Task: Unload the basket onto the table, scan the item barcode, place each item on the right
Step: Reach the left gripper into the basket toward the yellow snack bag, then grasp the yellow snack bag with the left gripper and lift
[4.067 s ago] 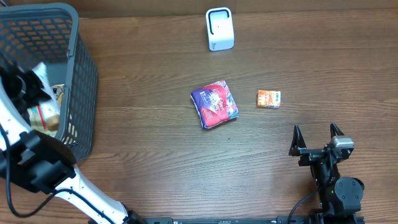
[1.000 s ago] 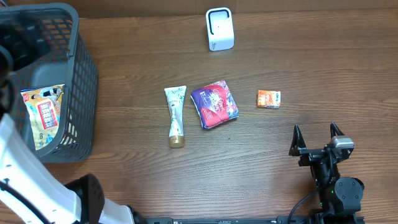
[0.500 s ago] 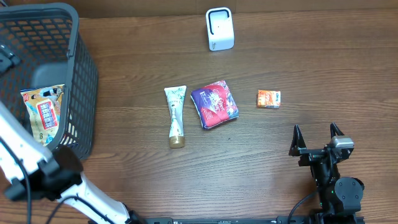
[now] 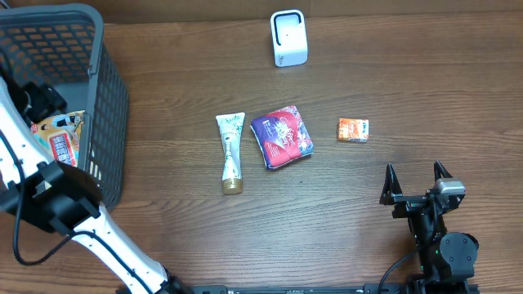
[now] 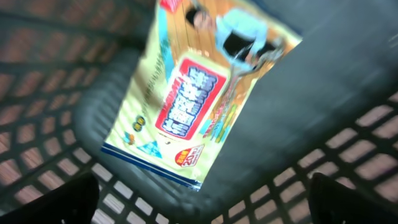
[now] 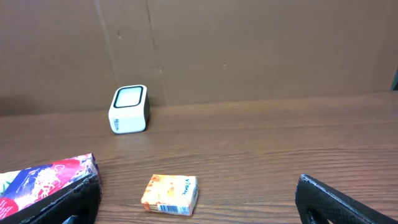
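You are hovering the left gripper [image 5: 202, 202], jaws released, over the yellow packet [image 5: 199, 106] lying in the basket [image 4: 106, 98]; centre it across the packet's width before closing. The right gripper [image 4: 414, 169] is idling, also released.

My left arm [image 4: 106, 245] comes up from the near left corner as a white link, bends at a black joint [image 4: 57, 202] and reaches toward the far left. The left gripper [image 4: 39, 102] points downward. In its wrist view I see only the two dark fingers [image 5: 62, 199] in the lower corners, spread wide, gripping nothing. My right arm [image 4: 443, 245] sits folded low at the near right. The right gripper [image 4: 415, 175] points to the far side, its fingers [image 6: 336, 200] fully apart and empty.
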Robot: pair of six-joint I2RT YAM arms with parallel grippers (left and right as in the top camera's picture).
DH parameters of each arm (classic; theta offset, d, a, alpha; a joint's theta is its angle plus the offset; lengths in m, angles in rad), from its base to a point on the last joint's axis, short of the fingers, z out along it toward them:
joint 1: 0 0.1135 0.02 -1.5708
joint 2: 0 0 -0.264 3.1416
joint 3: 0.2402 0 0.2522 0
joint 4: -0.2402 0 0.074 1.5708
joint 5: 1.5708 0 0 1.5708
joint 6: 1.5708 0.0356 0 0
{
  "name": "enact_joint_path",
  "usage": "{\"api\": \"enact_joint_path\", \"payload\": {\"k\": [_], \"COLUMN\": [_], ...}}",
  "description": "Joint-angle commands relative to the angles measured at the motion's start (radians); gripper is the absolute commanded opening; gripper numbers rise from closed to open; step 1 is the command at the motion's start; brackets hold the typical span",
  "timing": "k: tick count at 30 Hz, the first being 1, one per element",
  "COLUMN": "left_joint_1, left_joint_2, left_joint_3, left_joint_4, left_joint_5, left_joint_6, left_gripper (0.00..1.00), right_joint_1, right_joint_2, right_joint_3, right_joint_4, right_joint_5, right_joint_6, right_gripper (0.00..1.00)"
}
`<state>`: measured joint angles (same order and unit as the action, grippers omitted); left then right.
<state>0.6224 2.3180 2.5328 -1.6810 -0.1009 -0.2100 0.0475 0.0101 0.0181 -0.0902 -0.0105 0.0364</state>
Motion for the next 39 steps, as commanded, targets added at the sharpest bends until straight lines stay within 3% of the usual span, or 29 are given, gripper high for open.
{"api": "enact_joint_path", "payload": {"k": [1, 10, 18, 20, 21, 22, 23, 24, 31, 39], "left_joint_1": [-0.001, -0.016, -0.014, -0.014, -0.014, -0.014, -0.014, -0.014, -0.014, -0.016], "left_joint_2": [0.037, 0.037, 0.037, 0.037, 0.037, 0.037, 0.037, 0.036, 0.036, -0.007], "left_joint_3": [-0.101, -0.397, -0.550, -0.573, -0.578, -0.579, -0.579, -0.577, -0.462, 0.014], "left_joint_4": [0.024, 0.218, 0.352, 0.371, 0.373, 0.373, 0.373, 0.370, 0.283, 0.062], "left_joint_5": [0.004, 0.012, -0.105, -0.119, -0.117, -0.116, -0.115, -0.111, -0.011, 0.145], "left_joint_6": [0.005, 0.058, 0.058, 0.057, 0.057, 0.057, 0.057, 0.057, 0.057, 0.057], "left_gripper": [1.00, 0.96, 0.95, 0.86, 0.69, 0.45, 0.08, 0.04, 0.04, 0.04], "right_joint_1": [-0.001, -0.001, -0.001, -0.001, -0.001, -0.001, -0.001, -0.001, -0.001, -0.001], "right_joint_2": [-0.007, -0.007, -0.007, -0.007, -0.007, -0.007, -0.007, -0.007, -0.007, -0.007], "right_joint_3": [-0.010, -0.010, -0.010, -0.010, -0.010, -0.010, -0.010, -0.010, -0.010, -0.010], "right_joint_4": [0.006, 0.006, 0.006, 0.006, 0.006, 0.006, 0.006, 0.006, 0.006, 0.006], "right_joint_5": [0.010, 0.010, 0.010, 0.010, 0.010, 0.010, 0.010, 0.009, 0.010, 0.010], "right_joint_6": [-0.003, -0.003, -0.003, -0.003, -0.003, -0.003, -0.003, -0.003, -0.003, -0.003], "right_gripper": [1.00, 1.00, 1.00, 1.00, 1.00, 1.00, 1.00, 1.00, 1.00, 1.00]}}
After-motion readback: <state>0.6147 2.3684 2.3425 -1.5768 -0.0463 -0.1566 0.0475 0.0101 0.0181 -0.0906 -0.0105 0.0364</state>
